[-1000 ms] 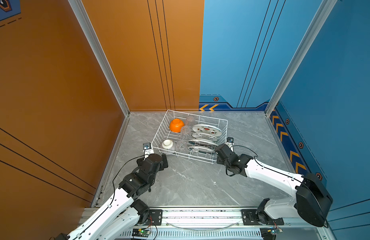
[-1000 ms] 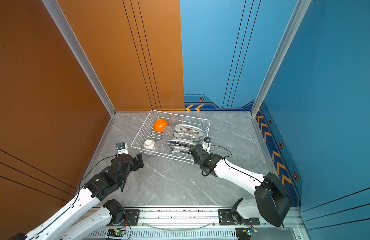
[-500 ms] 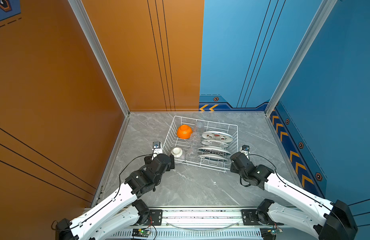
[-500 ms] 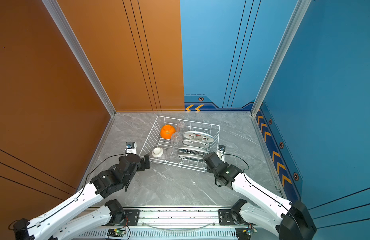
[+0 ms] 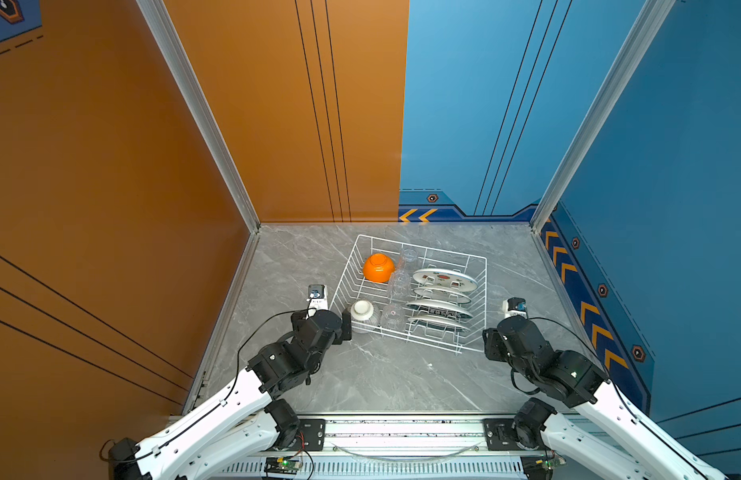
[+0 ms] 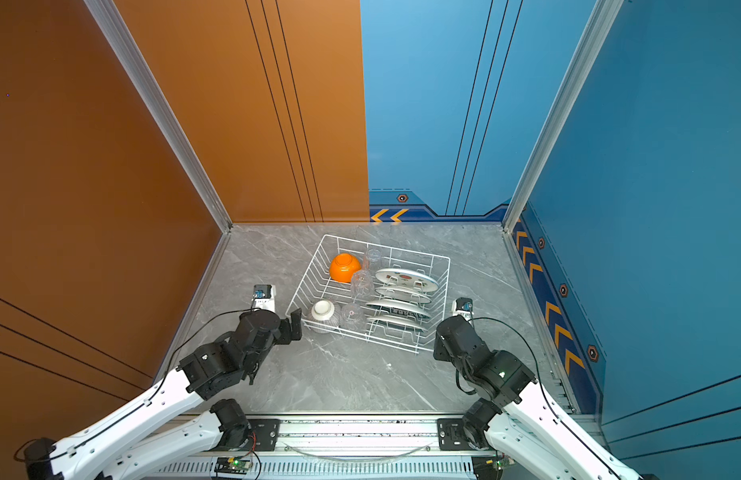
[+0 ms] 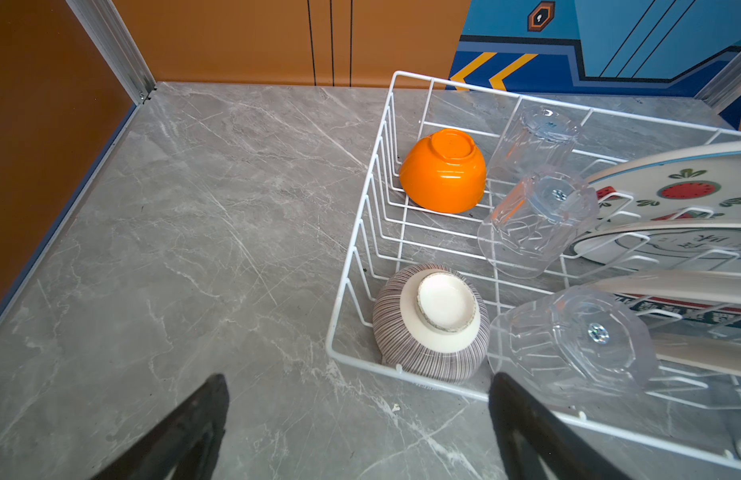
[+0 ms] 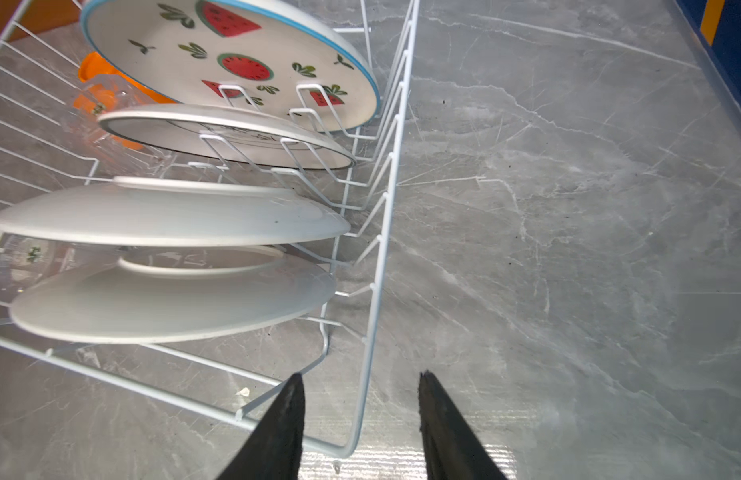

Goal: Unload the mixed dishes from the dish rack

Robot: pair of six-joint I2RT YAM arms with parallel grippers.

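Observation:
The dish rack (image 5: 422,248) (image 6: 385,246), a white wire basket, stands on the grey table. Inside it are an upturned orange bowl (image 5: 378,267) (image 7: 443,172), an upturned striped bowl (image 5: 362,316) (image 7: 431,328), three clear glasses (image 5: 398,284) (image 7: 535,220) and several plates on edge, the farthest with watermelon slices (image 5: 443,279) (image 8: 235,62). My left gripper (image 5: 345,326) (image 7: 359,377) is open wide just outside the rack's near left corner, holding nothing. My right gripper (image 5: 487,343) (image 8: 360,375) is open, its jaws straddling the near right corner wire (image 8: 362,415) without pinching it.
The grey marble table (image 5: 381,374) is walled by an orange panel on the left and at the back and a blue panel on the right. The arms' mounting rail (image 5: 402,432) runs along the front edge. A small white crumb (image 5: 430,365) lies before the rack.
The rack slid to the right with my right gripper shut on its corner wire; the jaws have now opened off the wire. My left arm followed the rack rightward, still open.

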